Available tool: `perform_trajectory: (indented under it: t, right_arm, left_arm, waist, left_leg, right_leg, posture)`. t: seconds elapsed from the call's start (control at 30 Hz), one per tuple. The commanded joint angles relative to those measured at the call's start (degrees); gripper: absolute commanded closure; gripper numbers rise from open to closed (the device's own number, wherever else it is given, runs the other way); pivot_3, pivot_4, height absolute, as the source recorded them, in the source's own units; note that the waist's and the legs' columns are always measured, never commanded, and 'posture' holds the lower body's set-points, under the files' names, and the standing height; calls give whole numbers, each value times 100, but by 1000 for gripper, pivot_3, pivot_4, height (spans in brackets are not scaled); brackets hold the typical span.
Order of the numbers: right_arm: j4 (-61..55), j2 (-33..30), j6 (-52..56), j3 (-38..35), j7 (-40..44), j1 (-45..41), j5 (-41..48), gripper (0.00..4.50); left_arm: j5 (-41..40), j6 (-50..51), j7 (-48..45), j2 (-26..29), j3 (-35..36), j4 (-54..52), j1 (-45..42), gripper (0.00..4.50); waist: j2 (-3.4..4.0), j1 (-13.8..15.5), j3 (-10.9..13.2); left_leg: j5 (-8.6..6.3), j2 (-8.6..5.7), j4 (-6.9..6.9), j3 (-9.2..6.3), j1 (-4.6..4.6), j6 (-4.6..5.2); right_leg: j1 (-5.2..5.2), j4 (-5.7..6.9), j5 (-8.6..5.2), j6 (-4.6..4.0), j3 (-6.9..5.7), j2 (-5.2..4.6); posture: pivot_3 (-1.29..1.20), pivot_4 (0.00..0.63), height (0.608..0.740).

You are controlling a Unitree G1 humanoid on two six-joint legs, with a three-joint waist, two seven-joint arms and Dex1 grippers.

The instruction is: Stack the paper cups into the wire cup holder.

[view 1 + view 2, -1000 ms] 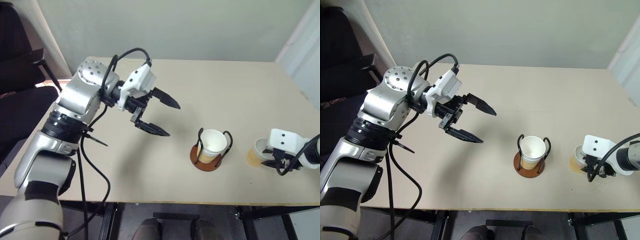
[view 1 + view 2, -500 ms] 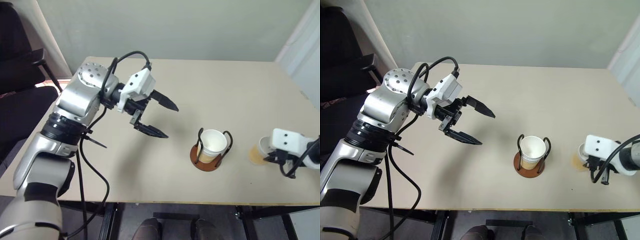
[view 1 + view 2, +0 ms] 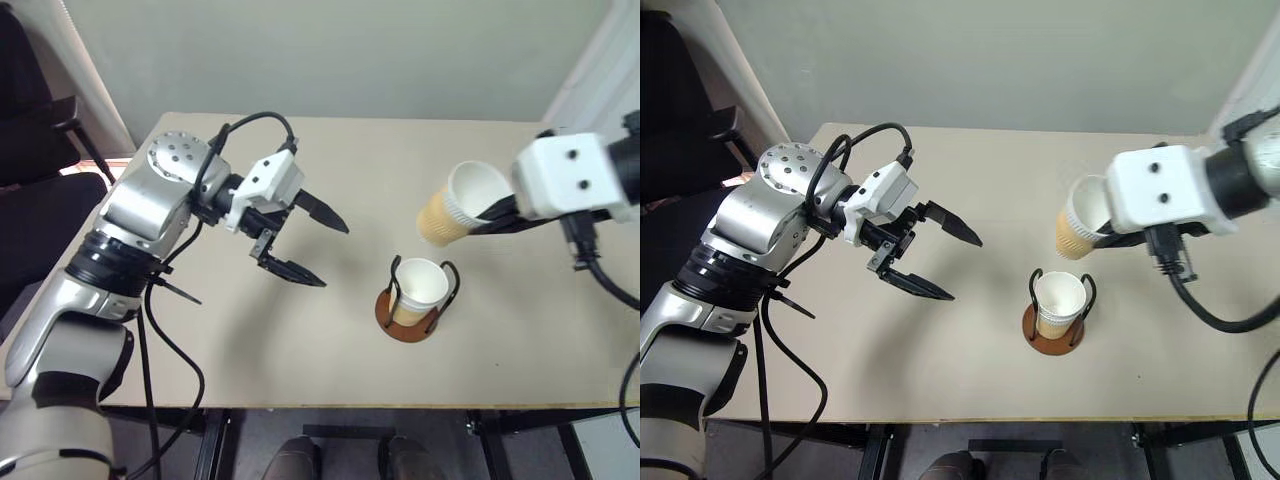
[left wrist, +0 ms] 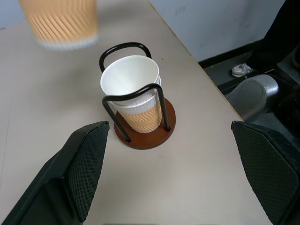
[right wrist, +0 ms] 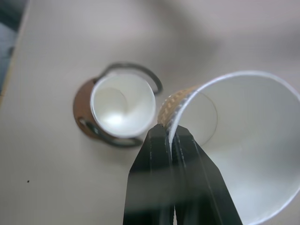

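Your table carries the wire cup holder near its front edge, cups nested inside. Your left gripper hangs spread wide. Your right gripper pinches the rim of a tilted paper cup, raised off the table.

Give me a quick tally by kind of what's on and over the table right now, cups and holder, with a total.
Paper cups: 3. One held up by its rim in the right gripper, the held cup; two nested cups in the holder.
Wire cup holder: 1, the wire cup holder on the table.
Total: 4.
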Motion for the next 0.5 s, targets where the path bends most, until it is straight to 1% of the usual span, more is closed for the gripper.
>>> perform_trajectory:
  t: [0.03, 0.23, 0.4, 0.5]
  right_arm:
    - [-147, -29, -3, 71, 155, 19, -59, 4476]
    - [-491, -320, -72, 196, 156, 278, 306, 4476]
    - [-579, -383, -260, 294, 156, 466, 285, 4476]
    - [-554, -286, -421, 392, 156, 519, 81, 4476]
  left_arm:
    - [-82, 17, -178, 45, 139, -187, -53, 0]
    - [-70, 84, -178, 75, 178, -232, -29, 0]
    - [-52, 103, -178, 49, 176, -239, -39, 0]
    - [-41, 99, -178, 30, 164, -206, -72, 0]
  waist:
    - [0, 9, 0]
    - [2, 5, 1]
    - [1, -4, 1]
    - [2, -6, 1]
  left_leg:
    - [0, -1, -3, 1, -2, 0]
    - [-1, -2, -15, 6, -6, -2]
    - [2, -1, -14, 4, 0, -7]
    - [4, -1, -8, 4, 3, -9]
  right_leg:
    - [-1, -4, -1, -1, 0, 0]
    - [-3, -15, -5, -4, 2, -3]
    - [-3, -4, -7, -8, 4, -3]
    - [-3, 6, -6, -8, 4, -3]
  posture:
    - [0, 150, 740]
    - [0, 150, 740]
    - [0, 150, 740]
    - [0, 150, 740]
